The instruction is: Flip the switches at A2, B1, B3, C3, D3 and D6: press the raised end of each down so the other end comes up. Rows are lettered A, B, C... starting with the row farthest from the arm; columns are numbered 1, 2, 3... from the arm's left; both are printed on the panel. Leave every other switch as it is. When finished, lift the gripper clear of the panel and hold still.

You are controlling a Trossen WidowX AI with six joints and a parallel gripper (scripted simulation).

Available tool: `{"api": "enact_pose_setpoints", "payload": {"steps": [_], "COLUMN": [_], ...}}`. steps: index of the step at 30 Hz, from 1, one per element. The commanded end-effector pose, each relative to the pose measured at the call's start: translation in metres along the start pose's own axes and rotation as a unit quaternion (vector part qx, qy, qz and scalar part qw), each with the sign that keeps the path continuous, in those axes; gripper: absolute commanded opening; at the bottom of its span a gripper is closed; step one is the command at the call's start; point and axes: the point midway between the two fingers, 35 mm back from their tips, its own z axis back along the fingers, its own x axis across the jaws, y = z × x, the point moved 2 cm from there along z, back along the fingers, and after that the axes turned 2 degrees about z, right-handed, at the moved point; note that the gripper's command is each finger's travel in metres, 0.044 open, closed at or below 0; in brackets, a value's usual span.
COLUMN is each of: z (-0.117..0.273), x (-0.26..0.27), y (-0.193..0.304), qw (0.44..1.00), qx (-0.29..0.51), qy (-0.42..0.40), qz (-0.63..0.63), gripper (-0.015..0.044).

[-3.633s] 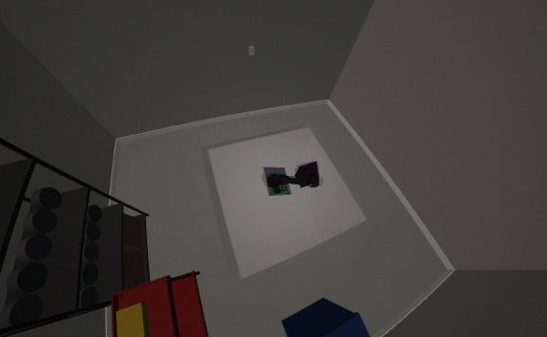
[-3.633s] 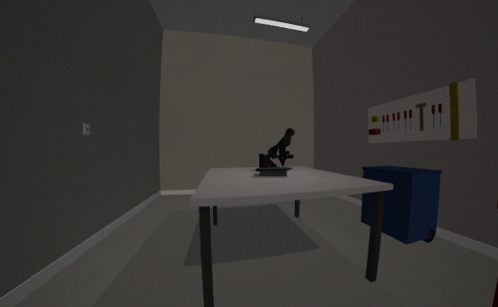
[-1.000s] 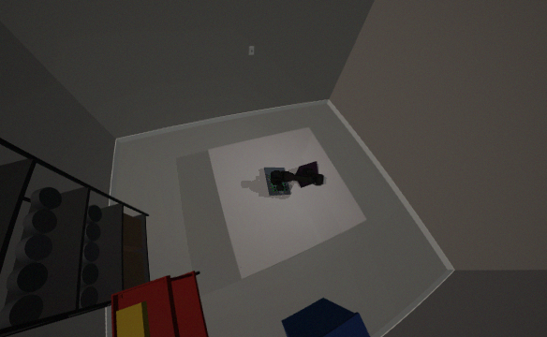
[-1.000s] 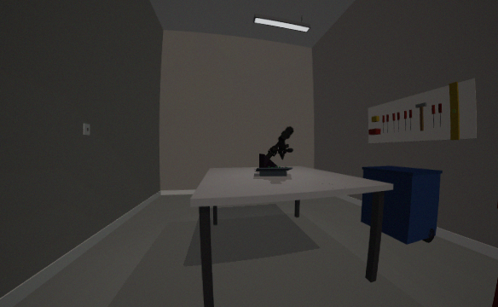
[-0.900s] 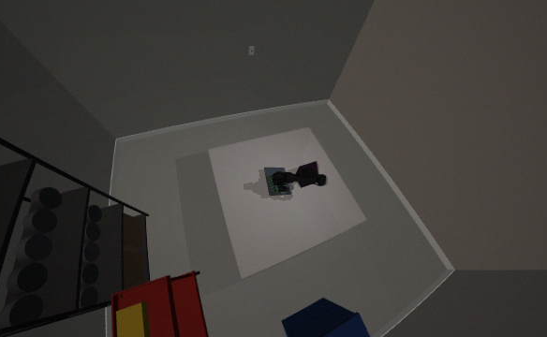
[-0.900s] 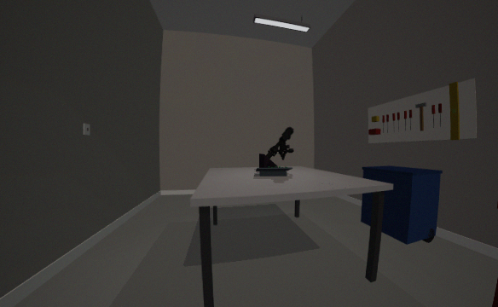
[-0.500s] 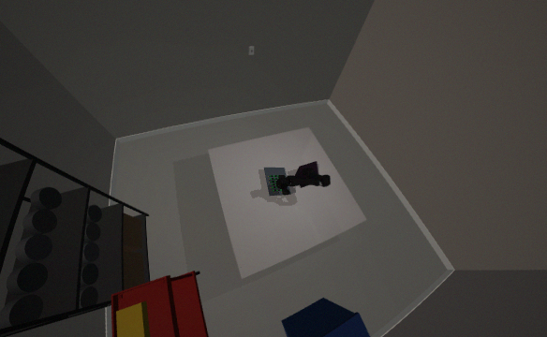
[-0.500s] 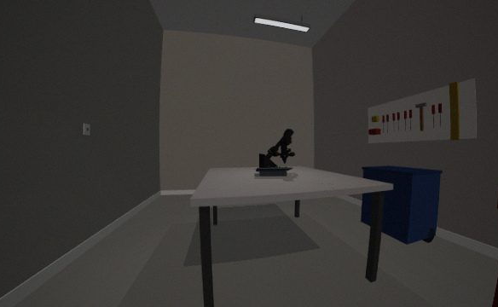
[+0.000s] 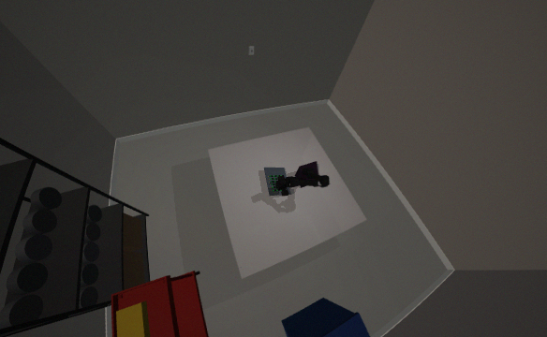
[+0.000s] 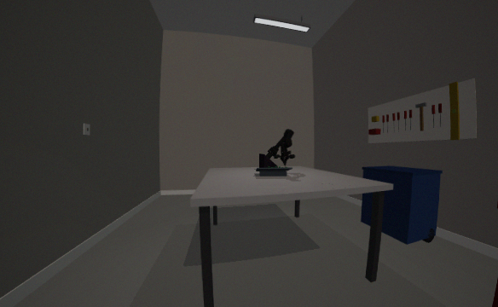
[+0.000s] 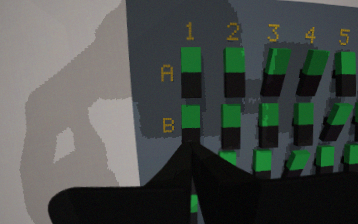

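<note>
The blue-grey switch panel (image 9: 274, 171) (image 10: 273, 172) (image 11: 147, 95) lies on the table. My gripper (image 11: 189, 148) (image 10: 285, 165) is shut and empty, pointing down over the panel's column 1. In the wrist view its tips overlap the dark near end of switch B1 (image 11: 190, 117); I cannot tell whether they touch it. Switches A2 (image 11: 234, 72), B3 (image 11: 269, 125) and C3 (image 11: 263, 161) look straight, with green on the far half. A3 (image 11: 276, 71), A4 (image 11: 313, 72), B5 (image 11: 336, 122) and C4 (image 11: 297, 162) look slanted. The fingers hide most of row D, including D3 and D6.
The white table (image 9: 255, 234) (image 10: 275, 188) carries the panel and the arm. The arm's shadow falls on the table and the panel's left part. A blue bin (image 9: 322, 318) (image 10: 398, 200), a red cabinet (image 9: 184, 300) and a shelf rack (image 9: 83, 248) stand away from the table.
</note>
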Motion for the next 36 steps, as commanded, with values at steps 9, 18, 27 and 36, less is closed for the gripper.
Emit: {"api": "enact_pose_setpoints", "payload": {"steps": [9, 18, 27, 36], "z": [-0.0139, -0.0139, -0.0139, -0.0139], "x": [-0.0024, -0.0024, -0.0024, -0.0024], "y": [0.0035, 0.0035, 0.0035, 0.0035], "qw": [1.0, 1.0, 1.0, 1.0], "qx": [0.004, 0.004, 0.004, 0.004], "qy": [0.003, 0.003, 0.003, 0.003], "qz": [-0.005, -0.005, -0.005, -0.005], "gripper": [0.0, 0.0, 0.0, 0.0]}}
